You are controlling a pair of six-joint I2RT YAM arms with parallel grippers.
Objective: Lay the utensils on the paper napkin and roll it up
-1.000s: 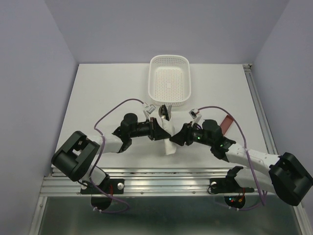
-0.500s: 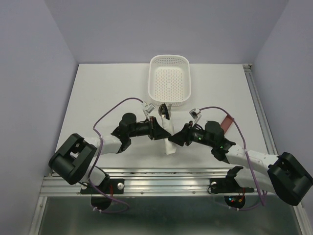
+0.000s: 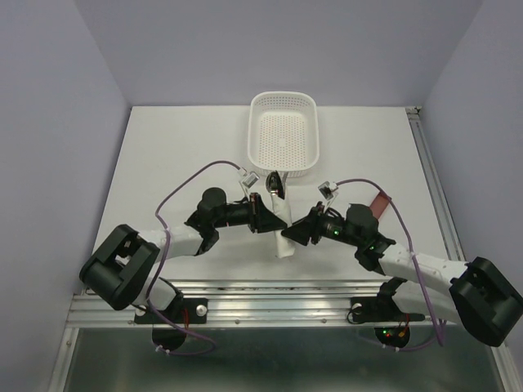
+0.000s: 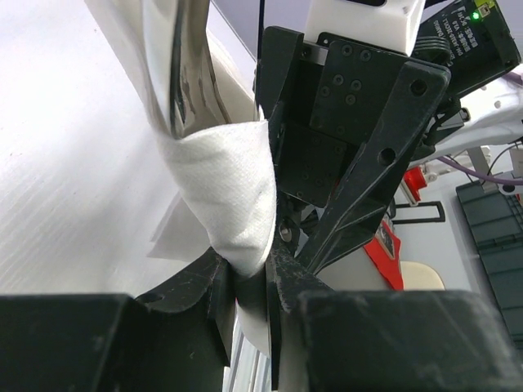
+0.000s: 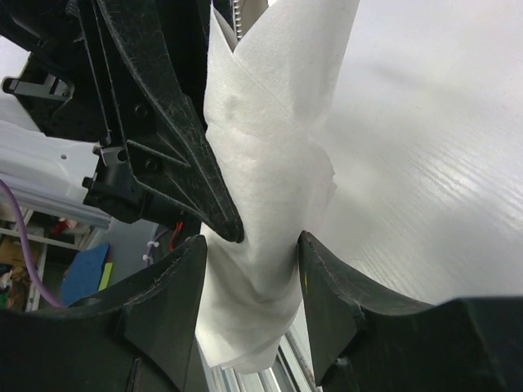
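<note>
Left gripper [image 4: 249,278] clenches and the part-open right gripper [image 5: 253,253] straddles the thin white paper napkin [image 5: 270,163], half-rolled around the slim shiny metal spoon [image 3: 274,183] just nearside of the white perforated plastic basket [image 3: 282,96]; the next move probably calls for tightening the roll without tearing.

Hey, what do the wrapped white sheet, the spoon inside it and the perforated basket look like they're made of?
Paper napkin: soft white paper, matte, with fine embossed dimples and creased folds. Spoon: the visible part looks like polished metal, given its mirror-like reflections. Basket: probably moulded white plastic, with regular rows of holes.
</note>
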